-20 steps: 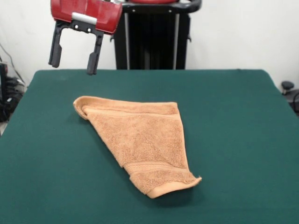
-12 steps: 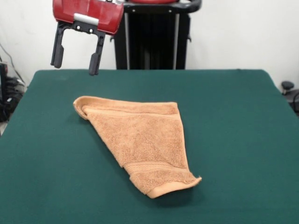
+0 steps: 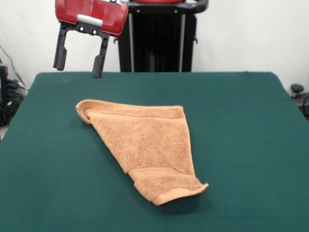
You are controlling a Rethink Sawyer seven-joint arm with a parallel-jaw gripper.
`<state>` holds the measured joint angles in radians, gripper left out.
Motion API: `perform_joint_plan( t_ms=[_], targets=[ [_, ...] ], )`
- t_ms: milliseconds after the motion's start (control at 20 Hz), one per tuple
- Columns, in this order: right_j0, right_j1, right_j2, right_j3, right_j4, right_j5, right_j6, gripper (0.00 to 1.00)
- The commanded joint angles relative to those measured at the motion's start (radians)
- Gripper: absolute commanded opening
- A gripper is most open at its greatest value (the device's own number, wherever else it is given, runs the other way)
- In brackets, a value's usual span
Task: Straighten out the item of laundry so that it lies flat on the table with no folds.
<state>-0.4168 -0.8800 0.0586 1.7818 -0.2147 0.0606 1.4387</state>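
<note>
Above the hand towel (image 3: 145, 147), your tool (image 3: 78, 67) hangs wide and empty; pinch both folded layers and the fold just drags across the surface (image 3: 251, 125).

- I'm looking at the towel (image 3: 145, 147): orange-tan terry cloth, looped and rough, fully matt, with a flatter woven band near the hem at about 5 o'clock of the piece.
- The table (image 3: 251, 145) under it is dark green cloth, felt-like, matt and even, with no sheen.
- Up at 11 o'clock I've got the gripper (image 3: 78, 64): two black fingers (image 3: 99, 60) that look like matt hard plastic, on a glossy red shell with a small bright metal-looking plate on its face.
</note>
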Motion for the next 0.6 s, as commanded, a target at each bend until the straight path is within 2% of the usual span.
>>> perform_joint_plan(
  t_ms=[50, 600],
  targets=[
    [0.032, 0.024, 0.122, 0.089, -0.035, -0.009, 0.139, 1.0],
    [0.031, 0.018, 0.127, 0.088, -0.03, 0.002, 0.138, 1.0]
  ],
)
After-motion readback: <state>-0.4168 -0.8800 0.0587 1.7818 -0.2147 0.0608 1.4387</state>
